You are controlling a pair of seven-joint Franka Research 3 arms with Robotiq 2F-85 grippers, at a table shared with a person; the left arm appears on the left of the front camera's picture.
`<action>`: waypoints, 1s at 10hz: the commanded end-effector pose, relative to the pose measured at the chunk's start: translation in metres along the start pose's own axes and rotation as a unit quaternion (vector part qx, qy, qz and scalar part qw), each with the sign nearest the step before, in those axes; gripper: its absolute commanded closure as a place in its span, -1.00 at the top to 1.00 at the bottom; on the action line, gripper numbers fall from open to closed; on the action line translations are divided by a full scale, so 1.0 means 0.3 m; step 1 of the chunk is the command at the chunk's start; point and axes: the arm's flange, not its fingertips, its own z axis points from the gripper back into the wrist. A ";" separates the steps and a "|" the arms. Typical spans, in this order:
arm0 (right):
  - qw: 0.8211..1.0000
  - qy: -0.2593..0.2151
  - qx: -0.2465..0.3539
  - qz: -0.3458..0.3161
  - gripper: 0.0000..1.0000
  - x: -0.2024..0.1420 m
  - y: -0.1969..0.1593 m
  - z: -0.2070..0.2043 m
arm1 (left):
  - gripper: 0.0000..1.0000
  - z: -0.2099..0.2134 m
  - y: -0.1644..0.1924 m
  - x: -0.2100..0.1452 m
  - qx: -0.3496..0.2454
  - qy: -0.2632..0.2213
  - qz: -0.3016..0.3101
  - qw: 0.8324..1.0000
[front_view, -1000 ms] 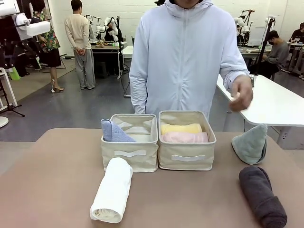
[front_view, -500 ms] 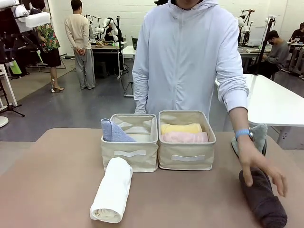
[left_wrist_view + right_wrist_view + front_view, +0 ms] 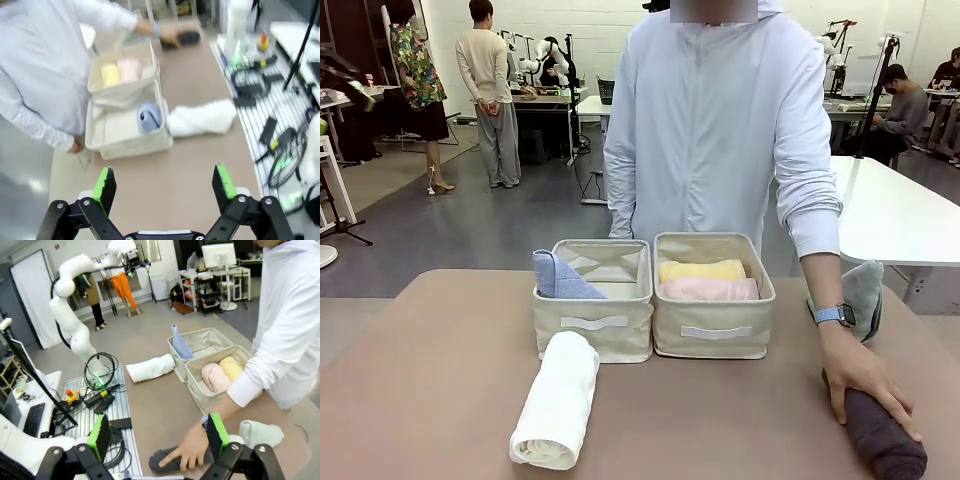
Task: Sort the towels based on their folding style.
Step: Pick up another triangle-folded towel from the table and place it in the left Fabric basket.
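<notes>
A white rolled towel (image 3: pixel 557 400) lies on the table in front of the left basket (image 3: pixel 592 325), which holds a light blue cone towel (image 3: pixel 560 278). Rolled yellow (image 3: pixel 702 271) and pink (image 3: pixel 708 290) towels lie in the right basket (image 3: pixel 712 330). The person's hand (image 3: pixel 865 375) presses on the dark grey rolled towel (image 3: pixel 882 440) at the right front. Behind the forearm stands the grey-green cone towel (image 3: pixel 865 290). My left gripper (image 3: pixel 164 172) is open high above the table. My right gripper (image 3: pixel 158 420) is open high up, off to the right.
A person in a pale hooded jacket (image 3: pixel 710 130) stands at the far edge behind the baskets. A wire rack with cables (image 3: pixel 270 110) runs along the robot's side of the table. The other white arm (image 3: pixel 75 305) rises beyond that rack.
The person's hand has come down from chest height onto the dark grey rolled towel and now rests on it. The towels and baskets have not moved.
</notes>
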 end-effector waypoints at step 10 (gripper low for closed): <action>1.000 0.000 0.000 0.000 1.00 0.001 0.000 0.000 | 1.00 -0.049 -0.198 -0.481 0.097 -0.181 0.154 0.967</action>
